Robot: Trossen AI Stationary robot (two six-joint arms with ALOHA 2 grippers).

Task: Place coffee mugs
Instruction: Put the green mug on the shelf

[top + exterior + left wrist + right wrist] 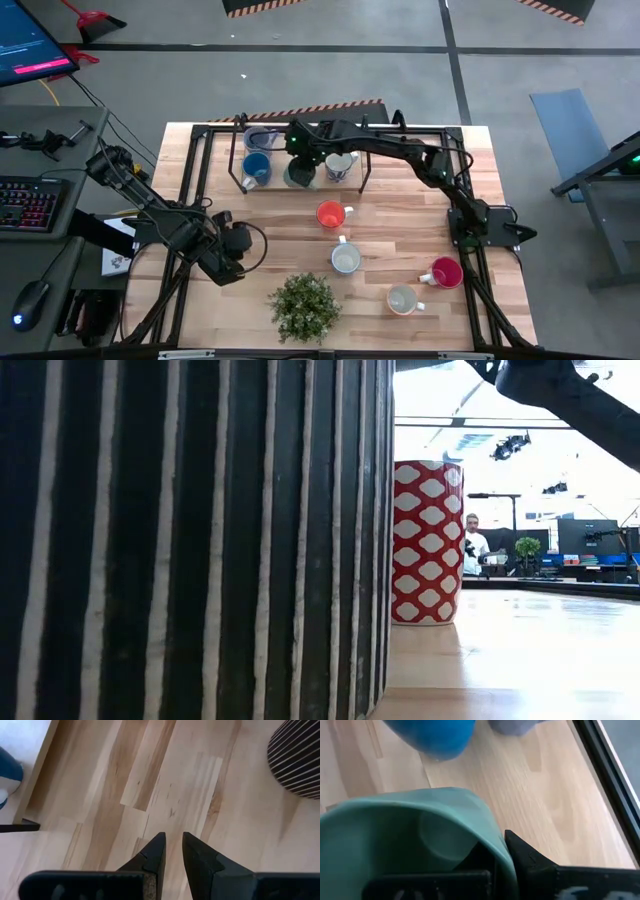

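Wooden table (390, 235) fills the high view's centre. We see the right gripper (298, 150) upper centre, clamped on the green mug's (415, 840) rim, beside the blue mug (256, 168). Left gripper (171, 851) sits lower left, fingers narrowly apart, empty. Striped plant pot (190, 540) blocks most of the low view, red patterned mug (428, 542) behind.

Four coffee mugs (331, 214) stand on the table (390, 225), alongside one potted plant (304, 306).
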